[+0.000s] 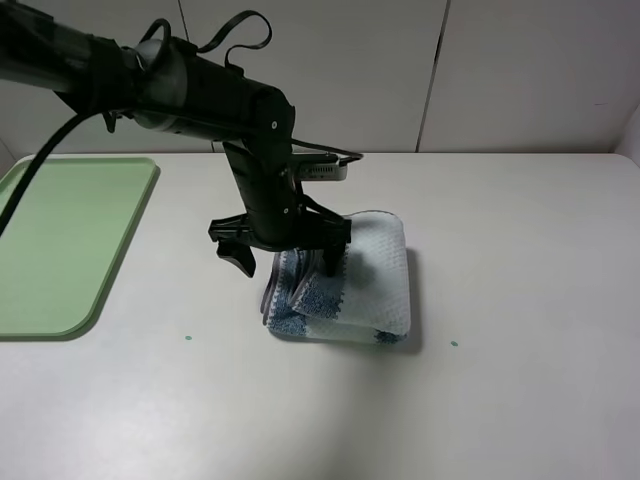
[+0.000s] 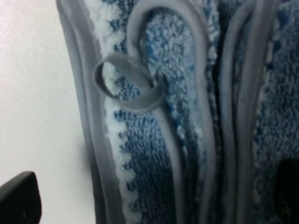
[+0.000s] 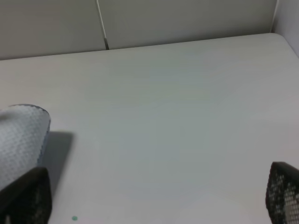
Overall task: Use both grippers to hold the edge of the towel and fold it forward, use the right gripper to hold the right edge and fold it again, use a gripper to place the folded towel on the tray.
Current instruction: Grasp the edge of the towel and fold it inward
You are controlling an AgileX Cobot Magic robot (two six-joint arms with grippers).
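The towel (image 1: 370, 275), striped blue and whitish, lies folded into a thick pad mid-table. My left gripper (image 1: 287, 262) hangs open over the pad's left side, with one finger (image 1: 240, 258) outside the stacked edges and the other (image 1: 333, 262) down on the cloth. Close up, the left wrist view shows the towel (image 2: 187, 116) with its grey piped hems (image 2: 205, 140) and a hanging loop (image 2: 128, 81); the left gripper (image 2: 152, 196) straddles them. The right gripper (image 3: 154, 196) is open over bare table, the towel's (image 3: 21, 135) right end beside it. The pale green tray (image 1: 70, 240) lies at the far left.
The white table (image 1: 520, 260) runs up to a panelled wall behind. Two small green dots (image 1: 187, 337) (image 1: 453, 344) mark the surface near the towel. The right arm does not show in the high view.
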